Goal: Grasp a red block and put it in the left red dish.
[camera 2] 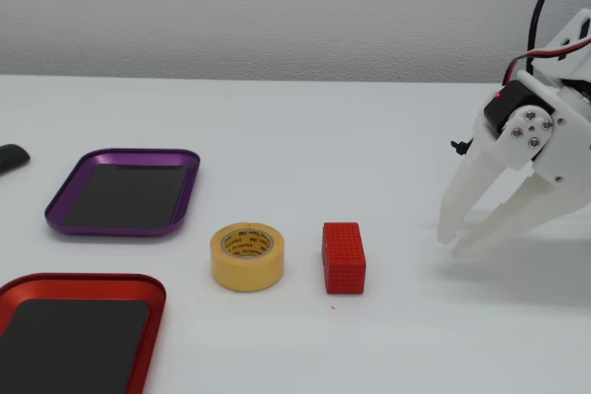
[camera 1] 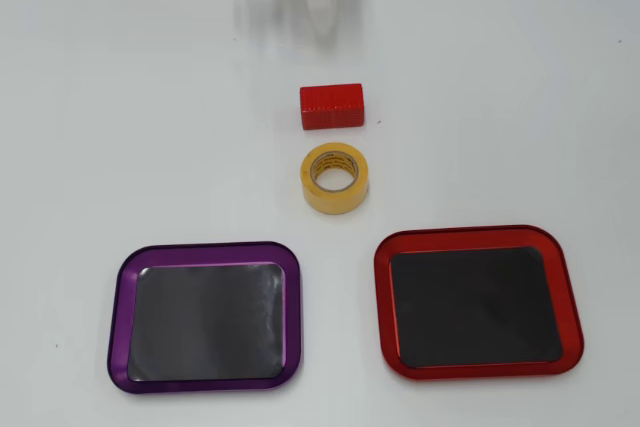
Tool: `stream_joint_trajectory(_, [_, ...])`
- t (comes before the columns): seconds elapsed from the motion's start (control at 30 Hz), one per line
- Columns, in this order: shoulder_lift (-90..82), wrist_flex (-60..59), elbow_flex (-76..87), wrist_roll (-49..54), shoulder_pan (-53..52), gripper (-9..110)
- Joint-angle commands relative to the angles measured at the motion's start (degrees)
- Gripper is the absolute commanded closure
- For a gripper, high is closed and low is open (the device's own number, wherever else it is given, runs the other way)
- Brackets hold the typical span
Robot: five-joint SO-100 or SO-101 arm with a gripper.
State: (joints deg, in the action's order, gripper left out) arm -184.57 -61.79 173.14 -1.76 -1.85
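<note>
The red block [camera 1: 332, 107] lies on the white table, bumpy-surfaced, just beyond the yellow tape roll [camera 1: 335, 179]. It also shows in the fixed view [camera 2: 343, 257]. The red dish [camera 1: 470, 237] is at the lower right in the overhead view and at the lower left in the fixed view [camera 2: 83, 280]; its dark floor is bare. My white gripper [camera 2: 452, 244] hangs to the right of the block in the fixed view, apart from it, fingertips together and holding nothing. In the overhead view the gripper [camera 1: 325, 32] is above the block at the top edge.
A purple tray [camera 1: 205, 249] of the same shape sits beside the red dish, also in the fixed view [camera 2: 120, 227]. The tape roll [camera 2: 247, 256] stands between the block and the trays. A dark object [camera 2: 11, 158] lies at the fixed view's left edge.
</note>
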Motion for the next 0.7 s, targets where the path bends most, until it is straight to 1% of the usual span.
stream_joint_trajectory(0.0, [-0.3, 0.6, 0.3, 0.3, 0.2, 102])
stream_joint_trajectory(0.47, [-0.3, 0.7, 0.3, 0.4, -0.4, 102])
stream_joint_trajectory(0.67, [-0.2, 1.1, -2.2, 0.7, -0.5, 102])
